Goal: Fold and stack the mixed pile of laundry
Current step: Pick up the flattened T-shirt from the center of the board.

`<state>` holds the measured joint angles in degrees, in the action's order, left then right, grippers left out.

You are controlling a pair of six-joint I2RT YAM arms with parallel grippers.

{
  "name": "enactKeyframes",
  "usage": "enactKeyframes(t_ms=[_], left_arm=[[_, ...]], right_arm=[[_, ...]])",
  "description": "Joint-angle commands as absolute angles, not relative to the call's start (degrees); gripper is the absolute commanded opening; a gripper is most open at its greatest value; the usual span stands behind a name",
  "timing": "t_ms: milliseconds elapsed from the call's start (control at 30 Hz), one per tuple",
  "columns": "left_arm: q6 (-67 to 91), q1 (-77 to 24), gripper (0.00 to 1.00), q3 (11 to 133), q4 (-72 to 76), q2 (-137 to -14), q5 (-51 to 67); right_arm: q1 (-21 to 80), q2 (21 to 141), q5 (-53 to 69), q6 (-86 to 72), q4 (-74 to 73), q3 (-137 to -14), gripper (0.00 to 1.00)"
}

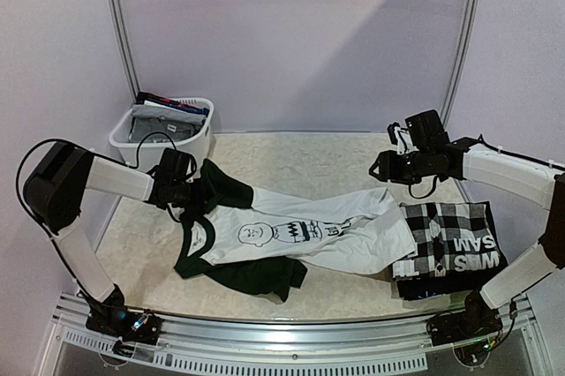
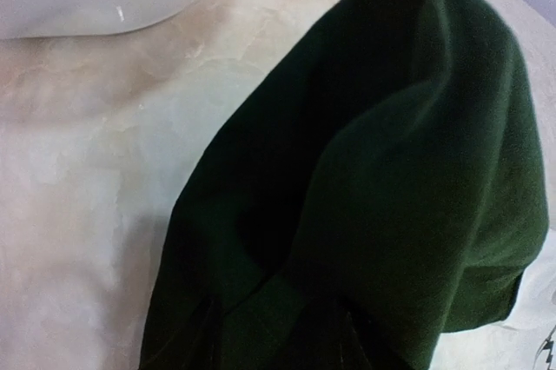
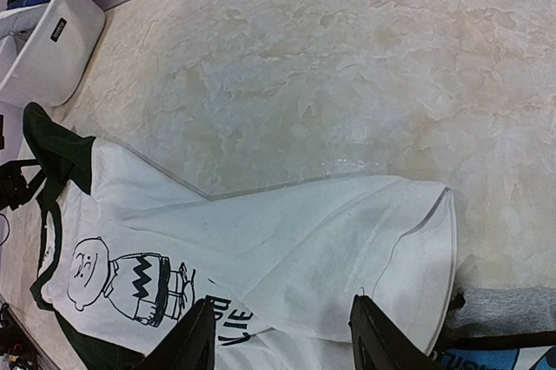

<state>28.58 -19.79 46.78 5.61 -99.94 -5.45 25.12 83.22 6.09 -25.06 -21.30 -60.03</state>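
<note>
Near right corner: your stack [image 1: 446,252] is started, with the checkered shirt [image 1: 441,221] on a black piece [image 1: 481,263] with white letters, both folded.

Mid-table: the tee [image 1: 291,230], white with green sleeves and a cartoon print, lies spread from left of centre across to the stack. Its hem end touches or overlaps the checkered shirt. It's wrinkled and unfolded, with one sleeve bunched toward the near edge.

Left gripper [image 1: 181,192] sits at the far sleeve [image 2: 391,170], by the collar. Its wrist view is filled with green cloth and shows no fingers, but they're partly apart, not pinching.

Right gripper [image 3: 282,300] hovers over the hem corner, fingers spread, holding nothing.

Far left corner: the basket [image 1: 124,142] has more garments inside.

Step, as I judge it: flattening the tee before its first fold. Next, bring your right gripper down on the hem corner and pinch one layer only. Then tension against the left end so the body lies flat. Keep the hem clear of the stack, since dragging it could pull the checkered shirt askew.
</note>
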Motion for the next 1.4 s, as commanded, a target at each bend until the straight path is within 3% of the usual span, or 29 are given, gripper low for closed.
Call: enactKeyframes(t_ms=[0, 100, 267, 600, 867, 1000, 1367], left_arm=[[28.57, -19.36, 0.43, 48.47, 7.9, -101.97, -2.68], [28.93, -19.43, 0.43, 48.89, 7.41, -102.71, -2.32], [29.67, -19.83, 0.56, 48.67, 4.61, -102.56, -6.74], [30.65, -21.75, 0.57, 47.76, 7.03, -104.32, -5.27], [31.7, -22.3, 0.37, 48.08, 7.35, -105.51, -5.98], [31.47, -23.03, 0.32, 47.99, 6.3, -104.28, -7.62], [29.54, -25.17, 0.33, 48.9, 0.9, -99.06, -15.55]], right_arm=[[25.44, 82.85, 5.03, -24.81, -20.41, -59.67, 0.53], [25.49, 82.88, 5.01, -24.79, -20.38, -59.57, 0.53], [25.48, 82.88, 4.93, -24.78, -20.64, -59.43, 0.53], [25.54, 83.2, 4.94, -24.61, -20.23, -59.28, 0.53], [25.55, 82.88, 4.4, -24.52, -20.65, -59.02, 0.53], [25.66, 82.47, 4.22, -24.57, -20.73, -58.92, 0.53], [26.07, 82.07, 3.55, -24.52, -21.37, -59.25, 0.53]])
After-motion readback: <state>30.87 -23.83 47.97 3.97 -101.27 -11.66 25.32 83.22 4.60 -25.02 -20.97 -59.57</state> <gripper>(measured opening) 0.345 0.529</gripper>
